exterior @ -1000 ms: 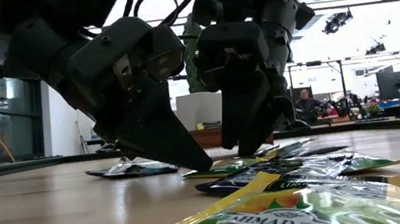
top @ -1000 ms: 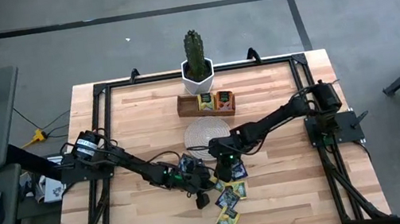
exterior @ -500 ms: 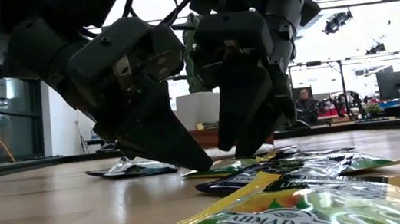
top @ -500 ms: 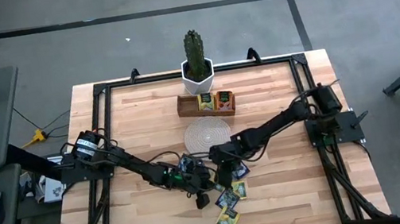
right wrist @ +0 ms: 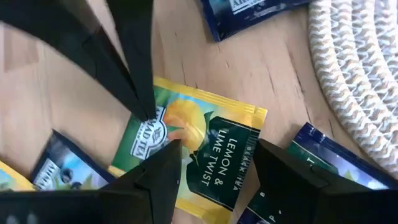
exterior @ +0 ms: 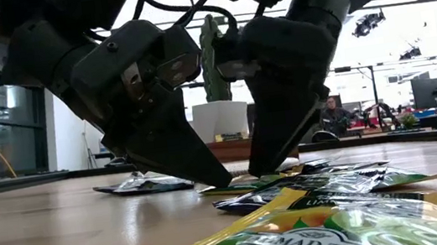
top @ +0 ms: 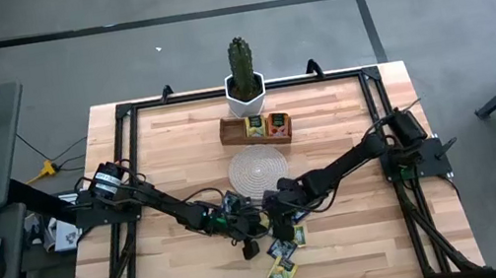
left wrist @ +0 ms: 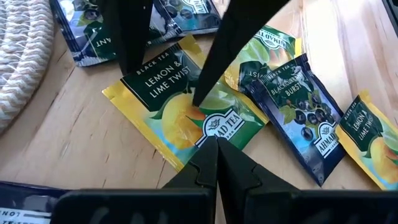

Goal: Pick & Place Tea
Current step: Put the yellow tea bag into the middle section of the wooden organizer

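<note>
Near the round woven mat, my right end effector is half open over a lemon-and-lime tea sachet lying flat on the wooden surface, grasping nothing. My left end effector is clenched, tips pressing that same sachet's edge.

My left gripper and right gripper meet low at table centre-front, tips on one tea sachet, among the other sachets. Round mat lies just behind us. Behind that, a tray w/ sachets in it, then a potted cactus at the far edge.
</note>
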Action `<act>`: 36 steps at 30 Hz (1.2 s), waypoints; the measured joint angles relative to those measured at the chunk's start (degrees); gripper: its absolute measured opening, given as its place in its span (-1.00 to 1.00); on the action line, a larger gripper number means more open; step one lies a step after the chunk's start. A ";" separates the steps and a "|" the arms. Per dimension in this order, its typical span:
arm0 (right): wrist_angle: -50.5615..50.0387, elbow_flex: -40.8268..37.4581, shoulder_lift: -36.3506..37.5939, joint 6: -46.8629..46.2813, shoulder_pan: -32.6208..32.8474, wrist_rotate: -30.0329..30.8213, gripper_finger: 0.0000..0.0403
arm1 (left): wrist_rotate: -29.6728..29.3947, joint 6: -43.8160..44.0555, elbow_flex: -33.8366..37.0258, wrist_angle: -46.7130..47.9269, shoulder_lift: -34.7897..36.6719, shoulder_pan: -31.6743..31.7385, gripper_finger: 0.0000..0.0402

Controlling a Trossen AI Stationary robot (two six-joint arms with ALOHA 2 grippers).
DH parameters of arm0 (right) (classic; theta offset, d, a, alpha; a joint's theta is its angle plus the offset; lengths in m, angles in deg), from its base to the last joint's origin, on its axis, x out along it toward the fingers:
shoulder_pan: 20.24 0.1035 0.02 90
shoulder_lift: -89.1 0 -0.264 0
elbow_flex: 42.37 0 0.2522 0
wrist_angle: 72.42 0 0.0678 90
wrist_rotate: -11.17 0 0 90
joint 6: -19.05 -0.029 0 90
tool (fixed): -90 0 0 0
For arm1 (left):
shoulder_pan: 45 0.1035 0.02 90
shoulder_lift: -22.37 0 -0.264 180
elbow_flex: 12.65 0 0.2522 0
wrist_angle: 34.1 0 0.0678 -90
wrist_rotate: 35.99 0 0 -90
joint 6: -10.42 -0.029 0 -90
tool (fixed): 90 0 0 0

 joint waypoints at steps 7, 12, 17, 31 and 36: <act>-1.49 -0.01 -0.07 2.36 1.75 5.09 -0.02 | -0.98 0.00 0.00 0.22 0.00 -0.02 -1.00; -2.69 0.05 -0.07 -0.65 1.84 5.61 -0.02 | -1.07 0.00 0.00 0.35 0.00 -0.04 -1.00; -3.42 0.08 -0.05 -4.06 1.87 6.13 -0.02 | -1.07 -0.03 0.00 0.51 0.00 -0.04 -1.00; -1.71 -0.07 0.06 -6.26 2.06 1.91 -0.03 | -1.14 -1.51 0.00 0.55 0.00 -0.02 -1.00; -0.36 -0.14 0.06 -6.80 2.84 1.84 -0.07 | -1.54 -1.51 0.00 0.57 0.00 -0.02 -1.00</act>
